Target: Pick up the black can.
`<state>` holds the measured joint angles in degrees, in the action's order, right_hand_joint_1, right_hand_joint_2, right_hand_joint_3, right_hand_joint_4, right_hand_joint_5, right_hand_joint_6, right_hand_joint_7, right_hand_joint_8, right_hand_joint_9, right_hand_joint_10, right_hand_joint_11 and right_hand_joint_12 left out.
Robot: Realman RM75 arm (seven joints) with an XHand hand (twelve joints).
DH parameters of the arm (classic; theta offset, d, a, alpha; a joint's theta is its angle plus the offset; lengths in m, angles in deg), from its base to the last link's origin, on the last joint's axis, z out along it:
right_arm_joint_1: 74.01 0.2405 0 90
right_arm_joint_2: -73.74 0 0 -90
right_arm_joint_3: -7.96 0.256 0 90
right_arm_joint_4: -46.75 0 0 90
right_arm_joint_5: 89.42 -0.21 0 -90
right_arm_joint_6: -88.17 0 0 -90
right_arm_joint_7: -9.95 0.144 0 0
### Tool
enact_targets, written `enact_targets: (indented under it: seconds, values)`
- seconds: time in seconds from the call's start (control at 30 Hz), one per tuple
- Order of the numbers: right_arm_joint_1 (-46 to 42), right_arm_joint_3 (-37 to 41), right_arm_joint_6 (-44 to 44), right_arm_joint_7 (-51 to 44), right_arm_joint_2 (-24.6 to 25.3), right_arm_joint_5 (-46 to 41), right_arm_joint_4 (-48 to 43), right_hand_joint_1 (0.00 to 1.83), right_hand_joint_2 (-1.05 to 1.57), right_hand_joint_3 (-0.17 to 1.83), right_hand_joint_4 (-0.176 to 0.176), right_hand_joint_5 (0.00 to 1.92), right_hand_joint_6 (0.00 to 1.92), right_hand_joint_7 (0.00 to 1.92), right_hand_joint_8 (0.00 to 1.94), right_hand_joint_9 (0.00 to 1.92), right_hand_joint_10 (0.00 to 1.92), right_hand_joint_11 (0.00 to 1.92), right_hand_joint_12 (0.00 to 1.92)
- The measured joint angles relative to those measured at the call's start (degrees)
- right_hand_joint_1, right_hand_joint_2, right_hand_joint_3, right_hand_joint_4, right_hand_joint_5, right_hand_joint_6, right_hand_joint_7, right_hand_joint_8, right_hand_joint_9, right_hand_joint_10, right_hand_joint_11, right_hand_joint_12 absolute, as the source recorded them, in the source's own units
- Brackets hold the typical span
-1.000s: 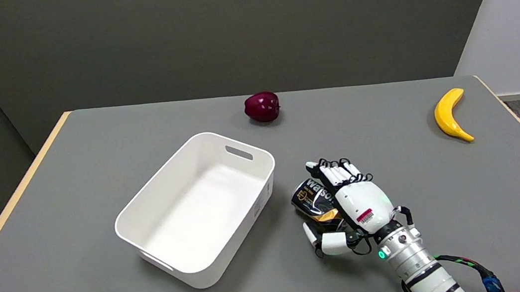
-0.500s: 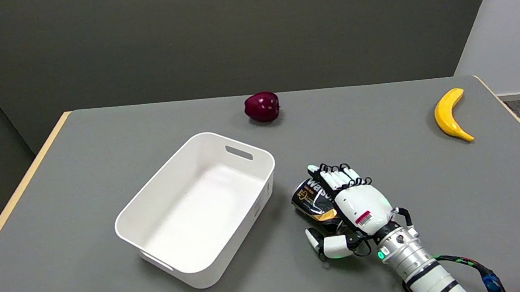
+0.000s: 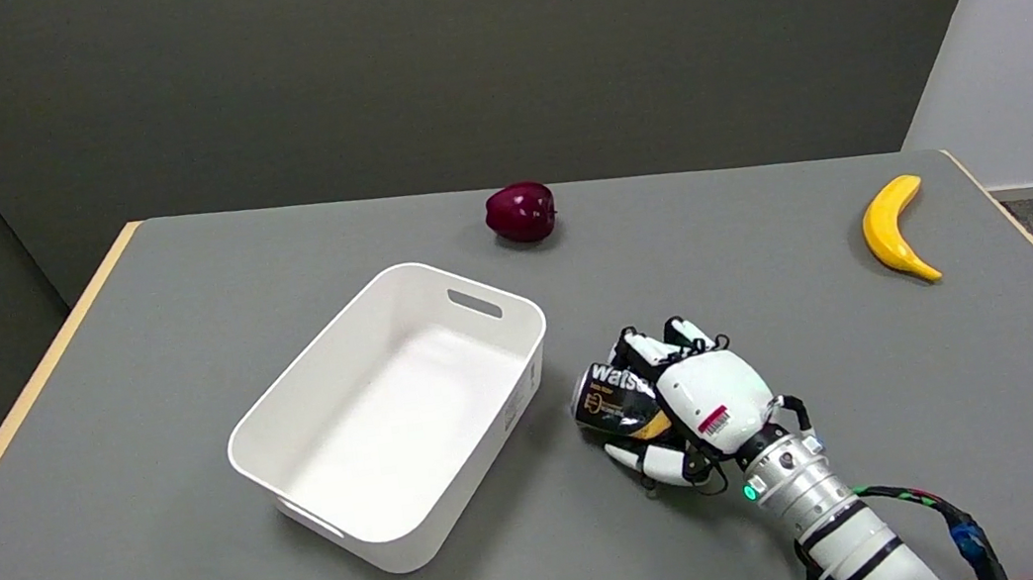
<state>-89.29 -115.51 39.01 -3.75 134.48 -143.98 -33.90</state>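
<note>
With the right hand (image 3: 702, 397) curled around the black can (image 3: 613, 401), which lies on its side on the table (image 3: 179, 304) at the white bin's (image 3: 398, 410) three o'clock, a firm squeeze before lifting should prevent rolling.

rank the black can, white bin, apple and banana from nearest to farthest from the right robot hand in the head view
From the right robot hand:
1. black can, in its grasp, lying on its side just left of the palm.
2. white bin, further left, beside the can.
3. Apple at the far edge and banana to the far right: too close to call.
</note>
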Motion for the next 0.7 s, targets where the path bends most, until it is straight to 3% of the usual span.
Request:
enact_targets:
  seconds: [0.07, 0.27, 0.37, 0.7]
  values:
    - [0.49, 0.01, 0.20, -0.10, -0.30, 0.18, 0.01, 1.09, 1.34, 0.16, -0.176, 0.39, 1.56, 0.58, 1.94, 0.72, 1.82, 0.06, 1.92]
    - [2.17, 0.26, 0.69, -0.24, -1.70, 0.50, -0.33, 1.09, 1.34, 0.15, -0.176, 0.42, 1.53, 0.59, 1.94, 0.75, 1.91, 0.08, 1.92]
    - [3.08, 0.75, 0.89, -0.25, -2.73, 0.63, -0.82, 1.08, 1.31, 0.23, -0.176, 0.45, 1.76, 0.50, 1.83, 0.73, 1.89, 0.09, 1.92]
    - [6.20, 5.37, 2.10, 2.50, -6.65, 2.50, -3.93, 1.08, 1.30, 0.26, -0.176, 0.44, 1.76, 0.50, 1.83, 0.71, 1.92, 0.07, 1.92]
